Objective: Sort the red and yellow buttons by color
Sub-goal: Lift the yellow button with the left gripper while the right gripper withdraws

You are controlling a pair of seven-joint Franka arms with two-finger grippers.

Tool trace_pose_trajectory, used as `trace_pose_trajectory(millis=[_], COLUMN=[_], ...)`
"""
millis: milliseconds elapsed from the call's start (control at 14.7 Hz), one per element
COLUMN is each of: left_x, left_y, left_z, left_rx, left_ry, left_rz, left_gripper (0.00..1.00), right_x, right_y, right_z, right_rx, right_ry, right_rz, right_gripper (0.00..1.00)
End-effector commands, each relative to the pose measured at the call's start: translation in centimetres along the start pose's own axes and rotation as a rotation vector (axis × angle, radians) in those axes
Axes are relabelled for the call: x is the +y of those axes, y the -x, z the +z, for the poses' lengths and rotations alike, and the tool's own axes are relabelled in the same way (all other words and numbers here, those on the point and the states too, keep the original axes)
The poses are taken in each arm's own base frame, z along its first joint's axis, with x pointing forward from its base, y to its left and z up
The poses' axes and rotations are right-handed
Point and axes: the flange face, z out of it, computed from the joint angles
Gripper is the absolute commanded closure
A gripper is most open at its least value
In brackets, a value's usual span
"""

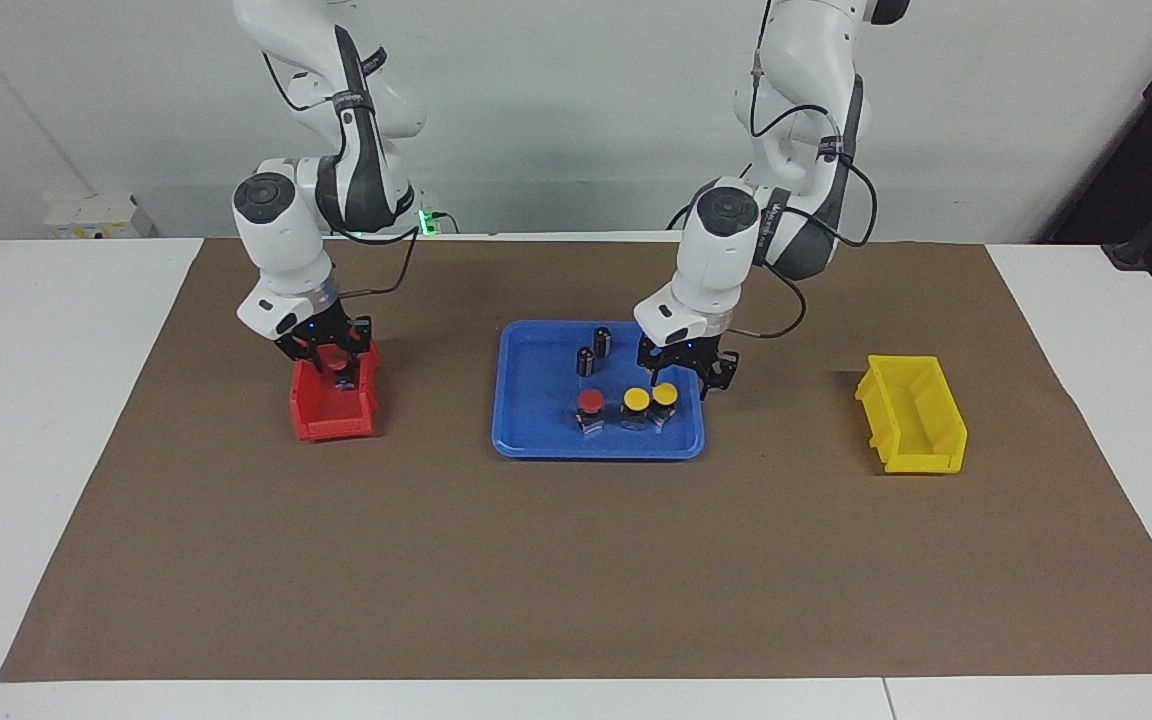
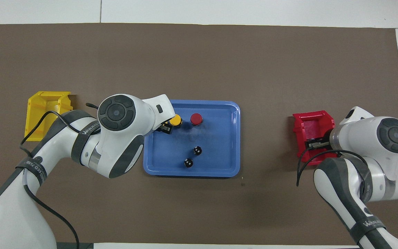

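A blue tray [image 1: 536, 400] [image 2: 216, 138] holds one red button [image 1: 590, 402] [image 2: 196, 119] and two yellow buttons [image 1: 636, 400] [image 1: 665, 394] in a row at its edge farthest from the robots. Only one yellow button [image 2: 175, 120] shows in the overhead view; the left arm hides the other. My left gripper [image 1: 681, 382] is open, low over the tray, right by the yellow button nearest the left arm's end. My right gripper [image 1: 333, 365] [image 2: 314, 143] is down in the red bin [image 1: 331, 415] [image 2: 309, 128]. The second red button does not show clearly.
Two dark capless cylinders [image 1: 602, 340] [image 1: 585, 361] stand in the tray nearer to the robots, also in the overhead view [image 2: 197, 150] [image 2: 188, 162]. A yellow bin [image 1: 911, 415] [image 2: 45, 114] sits toward the left arm's end. Brown paper covers the table.
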Motion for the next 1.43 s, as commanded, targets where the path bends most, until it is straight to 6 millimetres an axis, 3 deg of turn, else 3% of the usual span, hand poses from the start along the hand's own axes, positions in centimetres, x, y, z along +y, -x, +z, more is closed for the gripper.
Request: trace_pose_trajectory(millis=[0, 272, 477, 545, 817, 953, 1021, 1226, 1294, 1362], left_x=[0.2, 0.3, 0.4, 0.3, 0.4, 0.2, -0.4, -2.0, -4.3, -8.2], left_y=[-0.1, -0.3, -0.4, -0.4, -0.4, -0.5, -0.3, 0.6, 1.1, 1.3], left_z=[1.2, 1.0, 0.8, 0.9, 0.8, 0.3, -0.6, -7.8, -10.6, -13.4], left_rx=[0.023, 0.032, 0.032, 0.029, 0.028, 0.004, -0.038, -0.123, -0.145, -0.153], left_ry=[-0.004, -0.002, 0.021, 0.027, 0.031, 0.027, 0.018, 0.007, 0.003, 0.008], left_rz=[0.017, 0.012, -0.025, -0.038, -0.08, -0.096, -0.094, -0.103, -0.13, -0.146], left_gripper=[0.18, 0.19, 0.53, 0.58, 0.97, 0.98, 0.99, 0.99, 0.99, 0.99], right_x=[0.6, 0.0, -2.0, -3.1, -5.9, -7.3, -9.3, -14.2, -16.3, -19.1], right_y=[-0.9, -3.6, -6.9, -7.8, -9.5, -10.4, -11.1, -12.6, -12.7, -12.6], right_z=[-2.5, -8.3, -12.0, -13.2, -15.6, -17.8, -18.9, -19.3, -19.8, -19.3], right_rx=[-0.013, -0.025, -0.047, -0.054, -0.067, -0.05, -0.036, 0.001, 0.041, 0.053], right_ry=[-0.014, -0.015, -0.031, -0.035, -0.04, -0.045, -0.049, -0.066, -0.079, -0.1], right_rz=[-0.015, -0.027, -0.017, -0.008, 0.037, 0.059, 0.06, 0.131, 0.157, 0.161], right_gripper=[0.4, 0.4, 0.37, 0.36, 0.35, 0.34, 0.34, 0.32, 0.32, 0.32])
